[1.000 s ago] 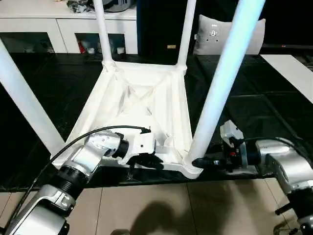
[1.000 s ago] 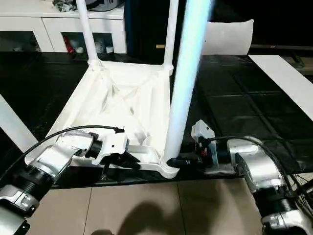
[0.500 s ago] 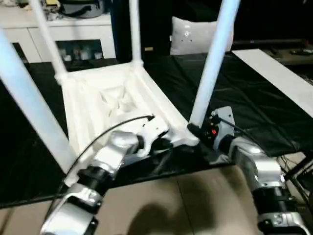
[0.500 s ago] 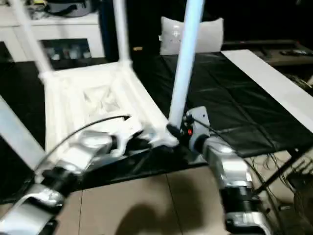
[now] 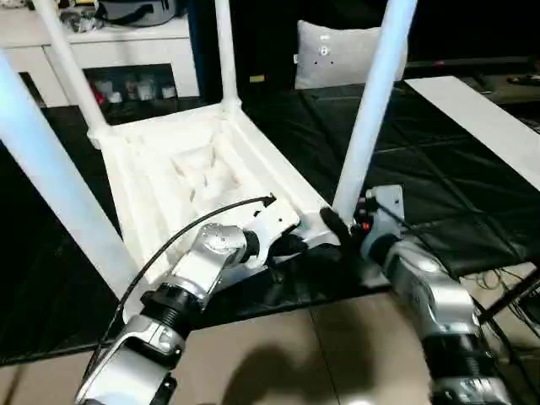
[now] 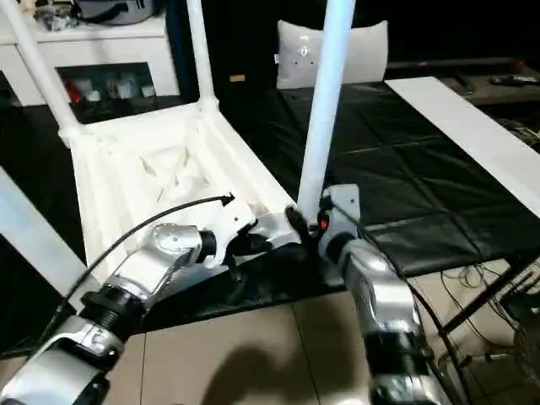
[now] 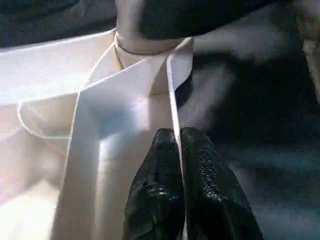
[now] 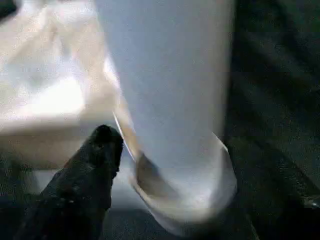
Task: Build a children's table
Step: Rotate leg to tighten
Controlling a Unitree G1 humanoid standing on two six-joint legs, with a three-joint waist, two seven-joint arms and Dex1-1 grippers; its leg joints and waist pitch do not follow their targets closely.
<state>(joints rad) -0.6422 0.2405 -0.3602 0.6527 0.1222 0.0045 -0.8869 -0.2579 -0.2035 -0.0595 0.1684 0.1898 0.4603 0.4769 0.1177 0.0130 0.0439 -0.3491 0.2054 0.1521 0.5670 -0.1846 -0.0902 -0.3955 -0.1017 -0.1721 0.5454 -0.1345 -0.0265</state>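
Nearest, the table [image 5: 194, 160] is seen upside down on the black mat [image 5: 439, 160], legs pointing straight up. Its near rim is pinched by the clenched left gripper [image 7: 176, 145]. The near-right leg [image 5: 371, 110] stands in its corner socket between the spread fingers of the right gripper [image 5: 337, 232], which were narrower a second ago. Farther back stands a white cabinet [image 5: 110, 51].

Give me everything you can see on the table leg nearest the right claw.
The near-right leg is a long, white, tapered round tube of smooth plastic, standing upright in the corner socket of the upturned tabletop. Its upper end runs out of the picture. The right claw sits at its base, fingers on either side; whether they touch it, I cannot tell.
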